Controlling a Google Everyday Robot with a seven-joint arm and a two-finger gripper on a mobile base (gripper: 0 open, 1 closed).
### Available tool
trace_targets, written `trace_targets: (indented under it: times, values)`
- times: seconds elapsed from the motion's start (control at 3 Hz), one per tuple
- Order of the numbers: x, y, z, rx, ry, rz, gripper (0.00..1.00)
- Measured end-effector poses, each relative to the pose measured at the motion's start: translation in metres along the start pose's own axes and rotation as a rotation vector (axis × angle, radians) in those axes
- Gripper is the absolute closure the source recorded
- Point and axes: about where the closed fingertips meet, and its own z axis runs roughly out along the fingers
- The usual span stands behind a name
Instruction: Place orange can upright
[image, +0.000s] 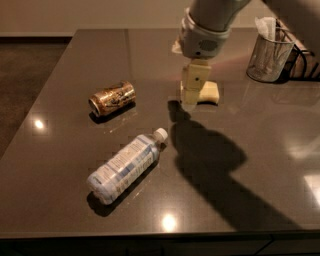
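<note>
The orange can (112, 98) lies on its side on the dark table (60, 150), left of centre, with its silver top facing front-left. My gripper (189, 101) hangs pointing down over the middle of the table, to the right of the can and well apart from it. It holds nothing that I can see. It stands in front of a pale yellow sponge (210, 92) and hides the sponge's left part.
A clear plastic water bottle (127, 165) with a white cap lies on its side in front of the can. A wire mesh cup (269, 59) with white paper stands at the back right. The table's left edge runs close to the can.
</note>
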Motion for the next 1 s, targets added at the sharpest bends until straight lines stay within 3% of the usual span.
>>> trace_targets:
  times: [1.0]
  values:
    - [-0.123, -0.025, 0.084, -0.099, 0.05, -0.275, 0.0]
